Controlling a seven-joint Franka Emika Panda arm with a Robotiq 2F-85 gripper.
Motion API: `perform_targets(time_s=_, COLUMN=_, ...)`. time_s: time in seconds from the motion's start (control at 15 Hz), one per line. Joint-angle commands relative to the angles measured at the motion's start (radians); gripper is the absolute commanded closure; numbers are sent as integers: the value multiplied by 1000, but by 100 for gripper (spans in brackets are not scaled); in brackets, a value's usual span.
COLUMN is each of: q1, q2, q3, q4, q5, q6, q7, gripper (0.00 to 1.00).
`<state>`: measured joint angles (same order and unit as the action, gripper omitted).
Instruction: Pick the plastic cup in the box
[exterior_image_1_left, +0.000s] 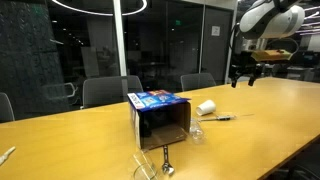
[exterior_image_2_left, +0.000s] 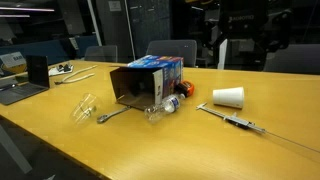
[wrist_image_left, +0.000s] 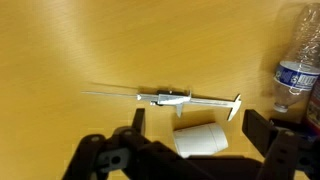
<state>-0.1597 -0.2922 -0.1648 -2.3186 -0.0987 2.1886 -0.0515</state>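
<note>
The box (exterior_image_1_left: 160, 116) lies on the wooden table with its blue face up and its dark open side to the front; it also shows in an exterior view (exterior_image_2_left: 148, 80). The clear plastic cup (exterior_image_2_left: 84, 106) lies on its side on the table in front of the box, outside it, and is faint in an exterior view (exterior_image_1_left: 146, 166). My gripper (exterior_image_1_left: 245, 72) hangs high above the table, well away from the box. In the wrist view the gripper (wrist_image_left: 194, 113) is open and empty above a white cup. Part of the box shows at the right edge of the wrist view; the clear cup is out of it.
An opaque white cup (wrist_image_left: 200, 138) lies on its side next to a metal caliper (wrist_image_left: 170, 97). A plastic water bottle (exterior_image_2_left: 168, 106) and a wrench (exterior_image_2_left: 112, 115) lie by the box. A laptop (exterior_image_2_left: 20, 85) sits at the table's end. Chairs stand behind the table.
</note>
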Motion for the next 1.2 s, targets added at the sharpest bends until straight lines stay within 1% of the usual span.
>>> perform_targets(time_s=0.0, q1=-2, q2=0, q3=2, q4=8, q5=1, q6=-2, q7=-1, gripper=0)
perform_targets(time_s=0.6, q1=-3, q2=-3, q3=3, q4=11, q5=1, q6=1, q7=7, gripper=0)
perform_targets(time_s=0.67, q1=-9, q2=-6, q3=11, q4=7, q5=-12, q6=4, q7=41, gripper=0)
perform_targets(time_s=0.8, q1=-25, q2=-14, q3=43, q4=-6, q5=-62, q6=21, q7=164, gripper=0)
perform_targets(time_s=1.0, q1=-24, q2=-44, q3=109, q4=-39, q5=-145, q6=59, q7=359, gripper=0)
perform_targets(time_s=1.13, q1=-24, q2=-61, q3=171, q4=-67, q5=-215, q6=86, q7=516, gripper=0)
